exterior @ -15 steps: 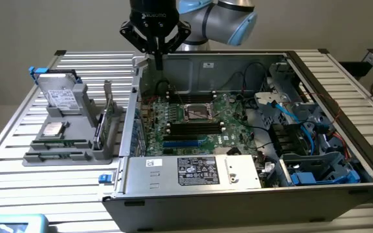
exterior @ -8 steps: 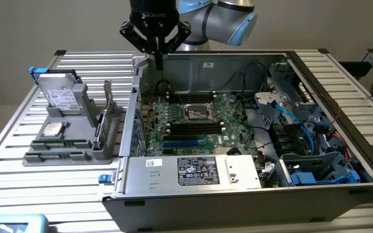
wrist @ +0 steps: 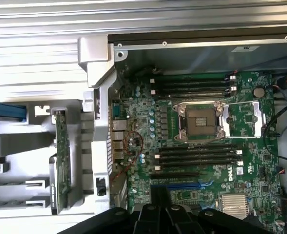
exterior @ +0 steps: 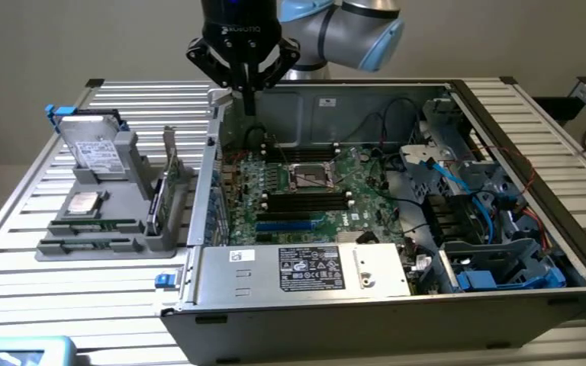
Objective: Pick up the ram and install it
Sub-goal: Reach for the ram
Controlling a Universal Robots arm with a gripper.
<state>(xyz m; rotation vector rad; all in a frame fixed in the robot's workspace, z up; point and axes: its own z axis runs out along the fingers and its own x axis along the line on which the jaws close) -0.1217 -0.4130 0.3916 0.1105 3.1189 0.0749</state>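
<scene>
One arm (exterior: 359, 27) enters at the top middle of the exterior view, and its tool (exterior: 248, 103) points straight down over the upper left corner of an open computer case (exterior: 304, 313). The tool's fingers are pressed together and grip nothing. The case lies on a slatted metal table (exterior: 13, 267), with its motherboard (exterior: 308, 191) facing up in the centre of the frame. At mid-left, outside the case, a grey fixture (exterior: 104, 245) carries a hard drive (exterior: 94, 149) at its upper end. An upright expansion card (exterior: 174, 171) stands just beside the case wall. The ram (exterior: 94, 226) looks to be the thin green strip lying along the fixture's lower step, at lower left of the frame. It is well apart from the tool and not seated in the board.

In the wrist view, the tool (wrist: 163, 209) shows as dark fingers at the bottom middle, closed on each other. Above them lies the motherboard (wrist: 250, 112), with the processor socket (wrist: 199, 119) at centre right and black memory slots (wrist: 197, 156) just under it. At left, the expansion card (wrist: 60, 161) stands edge-up in the fixture (wrist: 16, 195).
</scene>
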